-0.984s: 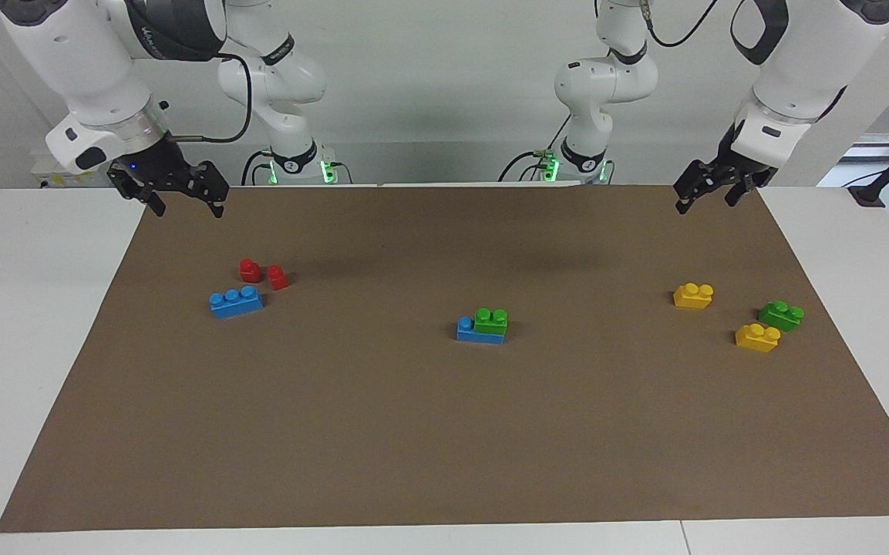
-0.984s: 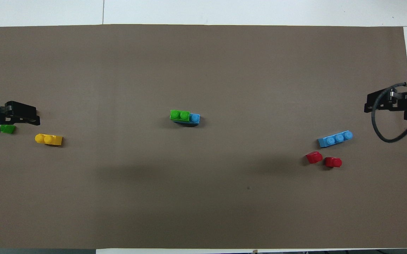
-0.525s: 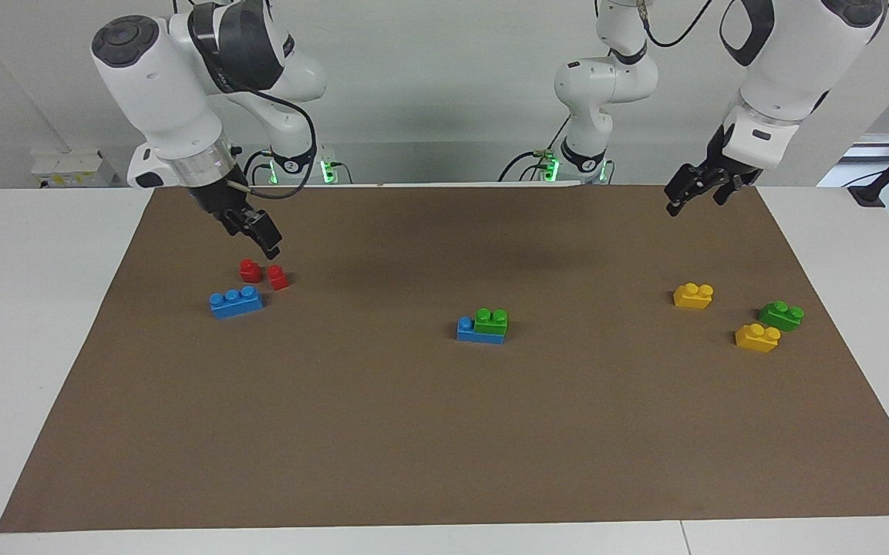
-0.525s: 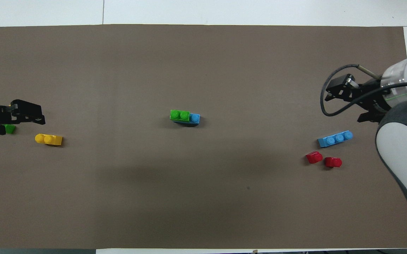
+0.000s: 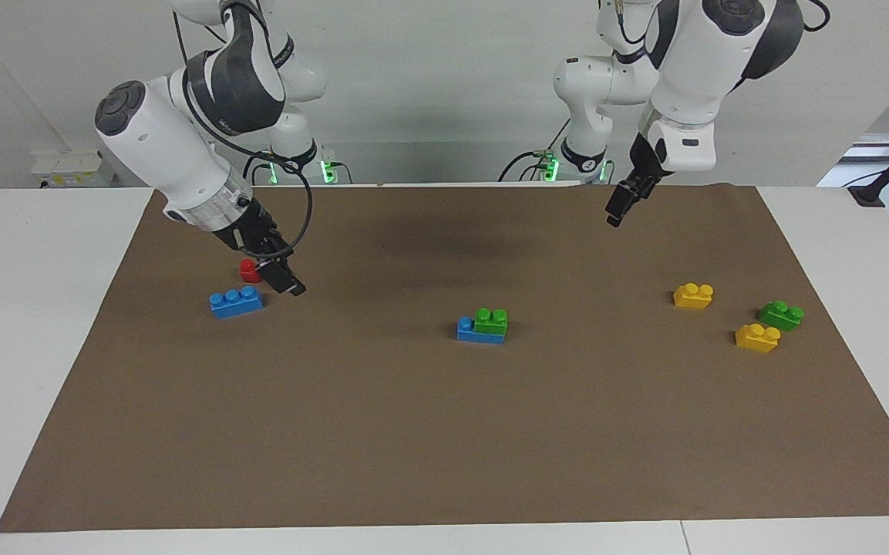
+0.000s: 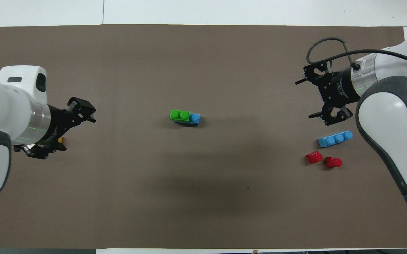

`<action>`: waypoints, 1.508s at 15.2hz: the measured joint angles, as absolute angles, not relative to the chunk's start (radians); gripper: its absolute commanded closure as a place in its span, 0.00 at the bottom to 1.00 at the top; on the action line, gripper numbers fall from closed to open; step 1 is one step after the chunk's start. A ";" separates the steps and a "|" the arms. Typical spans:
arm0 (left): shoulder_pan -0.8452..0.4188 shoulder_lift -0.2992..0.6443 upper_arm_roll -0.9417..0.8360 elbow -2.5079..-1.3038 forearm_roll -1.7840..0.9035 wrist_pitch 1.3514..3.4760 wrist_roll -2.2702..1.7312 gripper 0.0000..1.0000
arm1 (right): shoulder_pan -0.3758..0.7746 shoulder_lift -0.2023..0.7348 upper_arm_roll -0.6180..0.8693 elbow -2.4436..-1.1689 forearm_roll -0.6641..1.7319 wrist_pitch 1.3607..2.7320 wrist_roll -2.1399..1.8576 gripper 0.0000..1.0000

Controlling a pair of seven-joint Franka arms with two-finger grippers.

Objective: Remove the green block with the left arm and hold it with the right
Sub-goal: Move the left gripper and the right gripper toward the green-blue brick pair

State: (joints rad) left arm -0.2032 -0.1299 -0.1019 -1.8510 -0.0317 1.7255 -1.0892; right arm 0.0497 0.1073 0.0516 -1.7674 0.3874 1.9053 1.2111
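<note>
Two green blocks lay on the bench's brown mat: one green block (image 5: pixel 491 321) sat mid-mat, stacked on a blue three-stud brick (image 5: pixel 479 331); its twin (image 5: pixel 781 315) lay beside yellow bricks (image 5: pixel 757 337) toward the left arm's end. Left end effector (image 5: pixel 615 210) hung over bare mat, its fingers wide. Right end effector (image 6: pixel 309 98), fingers wide, hovered over bare mat, clear of red bricks (image 6: pixel 314 157) beside a blue brick (image 5: pixel 236 301).

Green block (image 5: pixel 491 320) glossy plastic (smooth); brown mat (image 5: pixel 444 432) matt, paper-like.
</note>
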 measured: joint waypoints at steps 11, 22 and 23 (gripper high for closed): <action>-0.373 0.005 -0.105 -1.924 -0.032 2.020 -1.776 0.00 | 0.171 0.172 0.055 -1.867 0.465 2.065 1.294 0.03; -0.407 0.207 -0.103 -1.841 -0.026 2.144 -1.987 0.00 | 0.310 0.227 0.055 -1.927 0.552 2.296 1.530 0.03; -0.412 0.224 -0.103 -1.828 -0.023 2.144 -1.997 0.00 | 0.322 0.238 0.055 -1.927 0.563 2.315 1.549 0.03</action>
